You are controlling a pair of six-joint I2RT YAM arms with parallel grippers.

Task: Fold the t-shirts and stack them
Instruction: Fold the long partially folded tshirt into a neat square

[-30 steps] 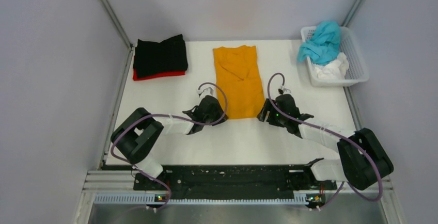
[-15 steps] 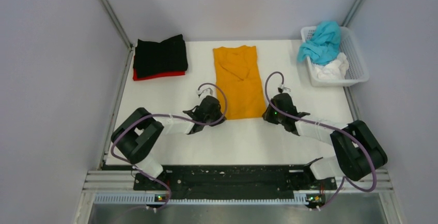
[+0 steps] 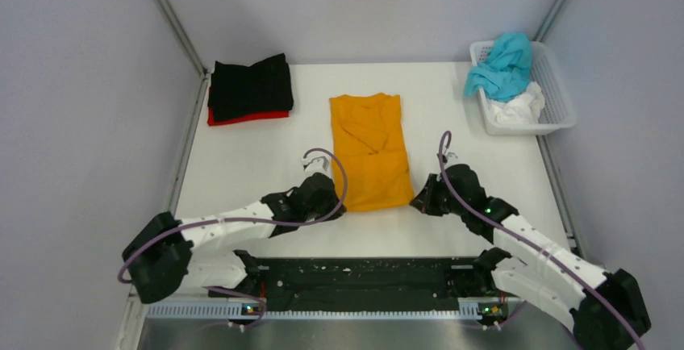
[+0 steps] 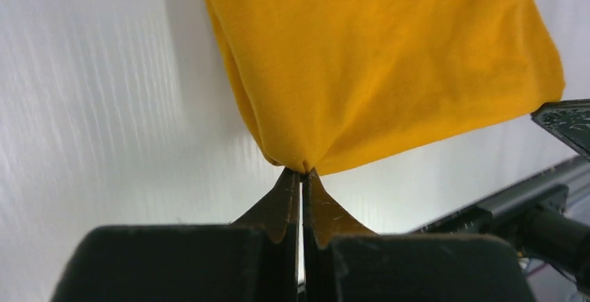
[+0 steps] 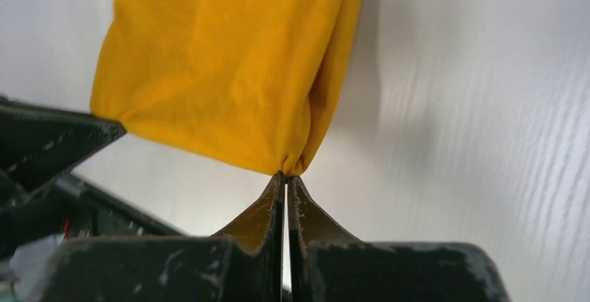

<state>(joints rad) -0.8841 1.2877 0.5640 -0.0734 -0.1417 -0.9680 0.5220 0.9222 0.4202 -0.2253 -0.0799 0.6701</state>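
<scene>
Both hem corners of the orange t-shirt (image 3: pixel 369 152) are pinched — left gripper (image 4: pixel 301 172) on one, right gripper (image 5: pixel 286 175) opposite; the fold likely needs them carried evenly toward its collar.

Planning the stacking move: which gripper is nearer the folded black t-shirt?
Left. The left gripper pinches the orange t-shirt's near-left corner, on the black t-shirt's side; the right gripper pinches the near-right corner, farther across.
</scene>
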